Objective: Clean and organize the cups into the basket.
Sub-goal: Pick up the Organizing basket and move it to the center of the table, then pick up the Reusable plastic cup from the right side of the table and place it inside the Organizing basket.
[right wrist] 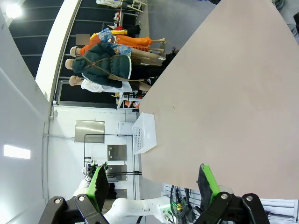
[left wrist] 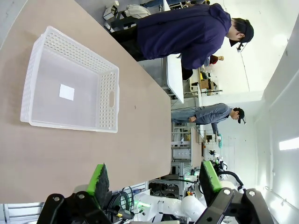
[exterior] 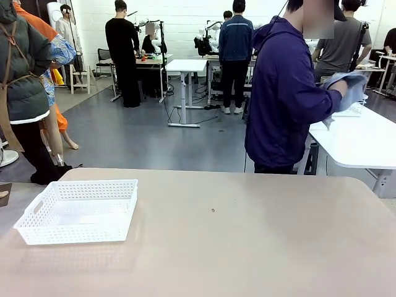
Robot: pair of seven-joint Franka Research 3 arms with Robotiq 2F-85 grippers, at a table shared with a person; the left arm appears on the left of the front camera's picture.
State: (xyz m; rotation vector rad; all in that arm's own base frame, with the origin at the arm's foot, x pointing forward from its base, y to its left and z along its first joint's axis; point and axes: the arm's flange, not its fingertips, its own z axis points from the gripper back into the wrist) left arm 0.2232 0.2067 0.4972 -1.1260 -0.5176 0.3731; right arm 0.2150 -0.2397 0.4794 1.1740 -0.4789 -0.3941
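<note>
Left gripper [left wrist: 154, 176]: jaws spread wide, green pads [left wrist: 99, 179] well apart, nothing between them; it hangs above the near edge of the tan table [exterior: 247, 241]. Right gripper [right wrist: 153, 179]: same state, jaws fully spread, pads [right wrist: 209, 183] apart, nothing pinched, over the table's other side. The basket [exterior: 74, 234] is a white lattice one sitting flat and upright on the robot's left part of the table, close to the far-left corner and slightly skewed to the table edge. In the left wrist view the basket [left wrist: 108, 100] lies just ahead of that gripper, handle cut-out in the short wall facing the camera, with a white square sticker [left wrist: 67, 92] on its floor. In the right wrist view the basket [right wrist: 138, 136] is small and far off, well apart from the right gripper. A small dark speck [exterior: 213, 210] sits mid-table, right of the basket. The person [exterior: 281, 93] in a dark purple hooded jacket stands past the far edge, body turned toward the robot's right, holding a pale blue cloth [exterior: 349, 90] bunched over a white side table [exterior: 365, 139]. Can't tell whether the cloth wraps anything. Neither gripper touches the basket or the table.
</note>
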